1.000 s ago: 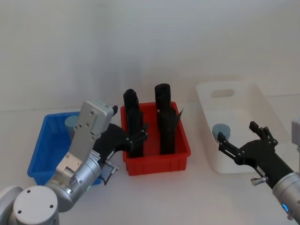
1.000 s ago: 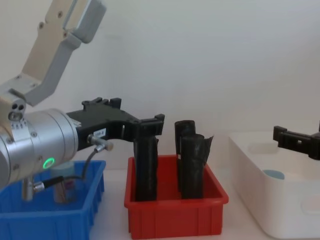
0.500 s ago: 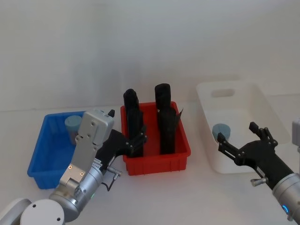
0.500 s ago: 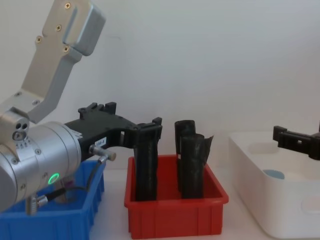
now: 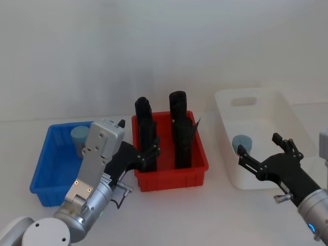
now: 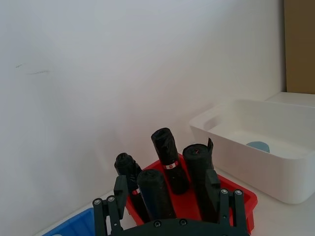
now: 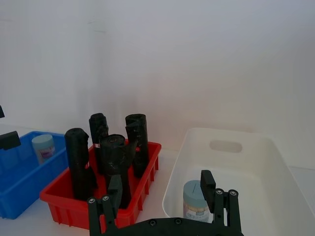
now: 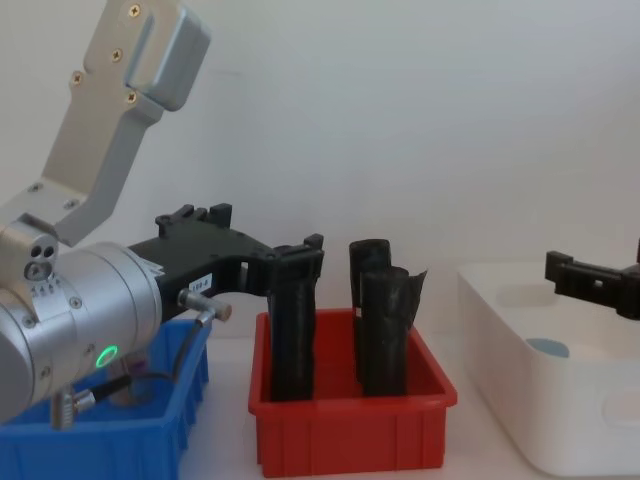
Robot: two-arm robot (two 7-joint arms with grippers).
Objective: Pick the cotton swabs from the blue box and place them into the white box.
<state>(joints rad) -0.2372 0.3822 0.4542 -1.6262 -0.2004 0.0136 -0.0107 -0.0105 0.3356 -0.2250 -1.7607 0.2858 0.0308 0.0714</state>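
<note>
My left gripper (image 5: 148, 156) is held above the rims of the blue box (image 5: 39, 177) and the red bin (image 5: 171, 180), at the bin's near left corner. Its 2 fingers are spread wide and hold nothing. From the chest its tips line up with the nearest of the 4 black rolls (image 5: 179, 128) standing in the red bin; I cannot tell whether they touch it.

1 jar of cotton swabs (image 5: 79, 136) stands upright in the far corner of the blue box, on the side toward the red bin, behind my left arm and well apart from the fingers.

My right gripper (image 5: 259, 144) hangs at the near left part of the white box (image 5: 289, 110), fingers parted wide and empty. A second jar (image 5: 242, 142) stands upright on the floor of the white box near its left wall, just beyond the fingertips and not touched by them.
</note>
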